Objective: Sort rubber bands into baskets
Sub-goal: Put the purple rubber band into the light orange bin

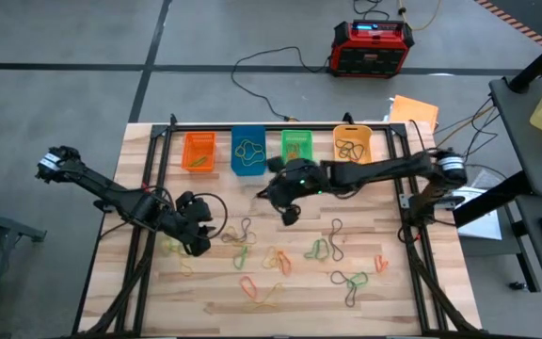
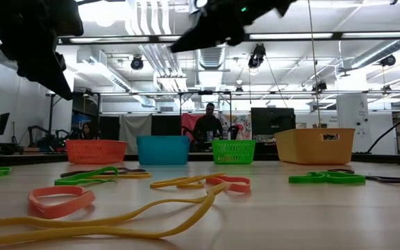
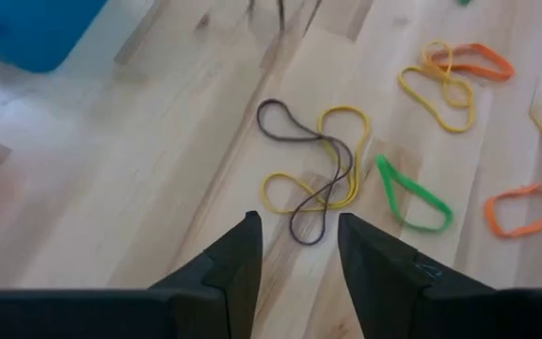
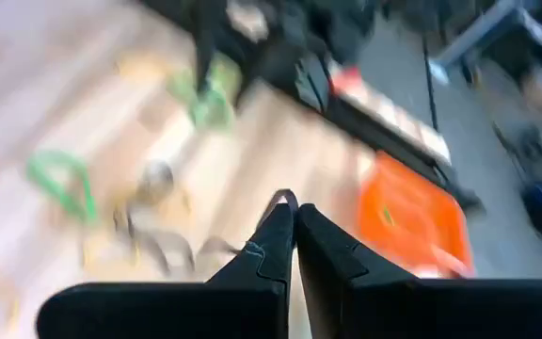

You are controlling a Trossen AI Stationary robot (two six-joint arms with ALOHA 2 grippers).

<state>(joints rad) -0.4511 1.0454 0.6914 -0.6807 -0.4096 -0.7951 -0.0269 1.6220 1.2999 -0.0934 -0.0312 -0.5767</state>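
The rubber bands [image 1: 280,259] are mostly still loose on the wooden table [image 1: 205,297] — green, orange, yellow and dark loops scattered over its middle and near half. A few already sit in the baskets lined up along the far edge: orange basket [image 1: 199,151], blue basket [image 1: 248,152], green basket [image 1: 296,144], and the slightly bigger yellow-orange basket [image 1: 352,142]. So my read is the sort is underway but nowhere near done.

The right gripper [image 4: 294,221] is pinched tight on a thin dark band [image 4: 284,198] — you can see a little loop poking out past the fingertips in its wrist view. From above it hangs in the air just in front of the blue and green baskets, which makes sense if it's carrying that band to a bin. Which bin it's headed for I can't tell.

The left gripper [image 3: 297,247] has its fingers spread apart with nothing in them, held above a tangle of a dark band [image 3: 301,174] and a yellow band [image 3: 332,155], a green band [image 3: 412,200] right beside them. It looks lined up to drop on that tangle. Since the dark and yellow loops overlap, grabbing just one colour could be fiddly — it might drag both along.

Off the table there's a red-and-black box [image 1: 372,47] on the floor with cables [image 1: 271,66] running to it.
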